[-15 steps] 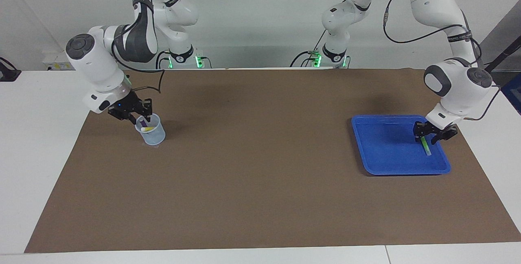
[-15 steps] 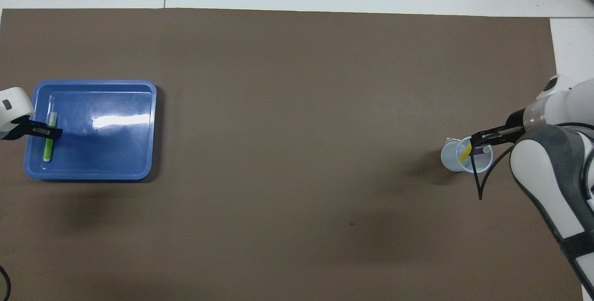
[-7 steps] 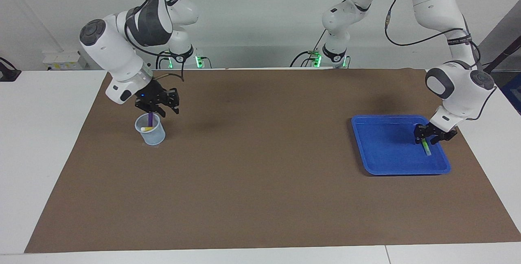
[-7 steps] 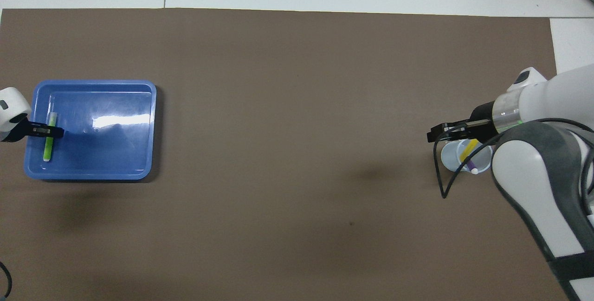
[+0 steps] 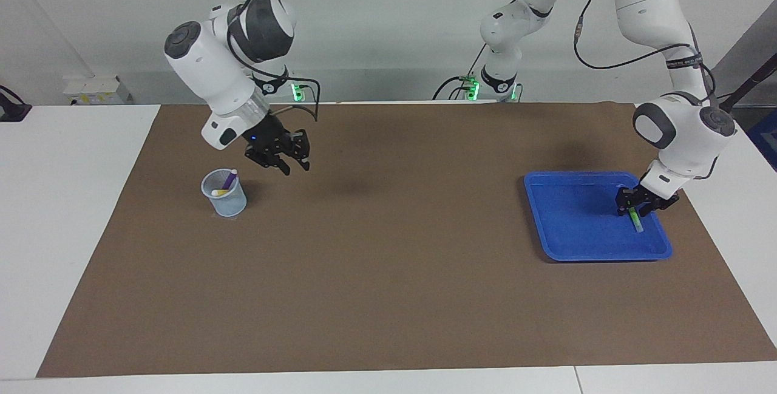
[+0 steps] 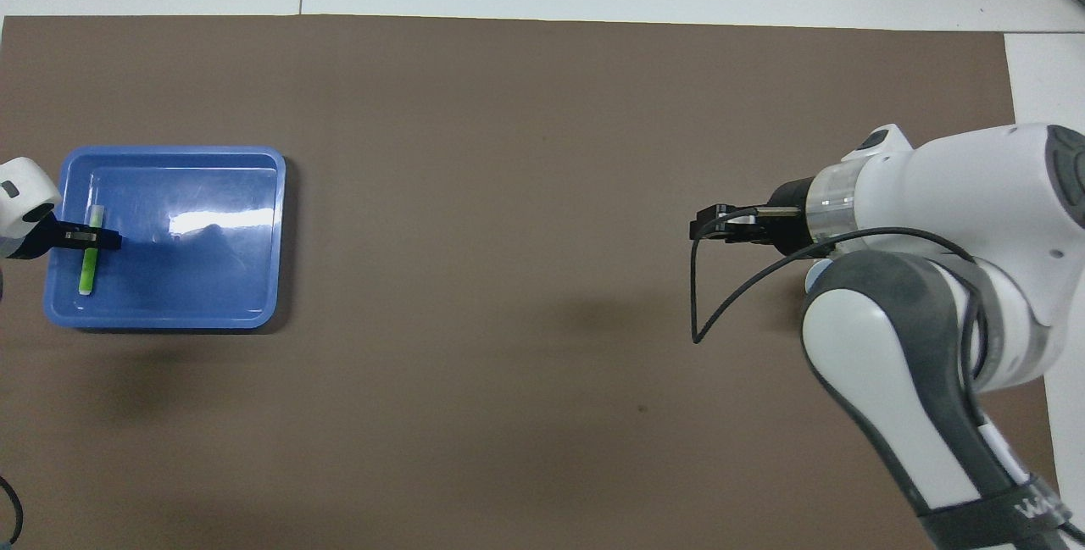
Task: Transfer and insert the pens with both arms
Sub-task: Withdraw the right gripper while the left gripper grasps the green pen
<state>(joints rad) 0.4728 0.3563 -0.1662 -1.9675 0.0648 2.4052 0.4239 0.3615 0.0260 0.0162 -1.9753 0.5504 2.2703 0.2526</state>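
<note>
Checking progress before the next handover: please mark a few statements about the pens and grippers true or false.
1. The bright green pen lies in the blue plastic tray. True.
2. The purple pen lies on the brown mat. False: it stands in the clear plastic cup with the yellow pen.
3. The right gripper carries a pen. False: no pen shows in it; it hangs over bare mat beside the cup.
4. The left gripper is down at the green pen. True.

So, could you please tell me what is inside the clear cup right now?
The cup holds a purple pen, leaning with its tip above the rim, and a yellow pen lower inside. In the overhead view the right arm covers the cup.
</note>
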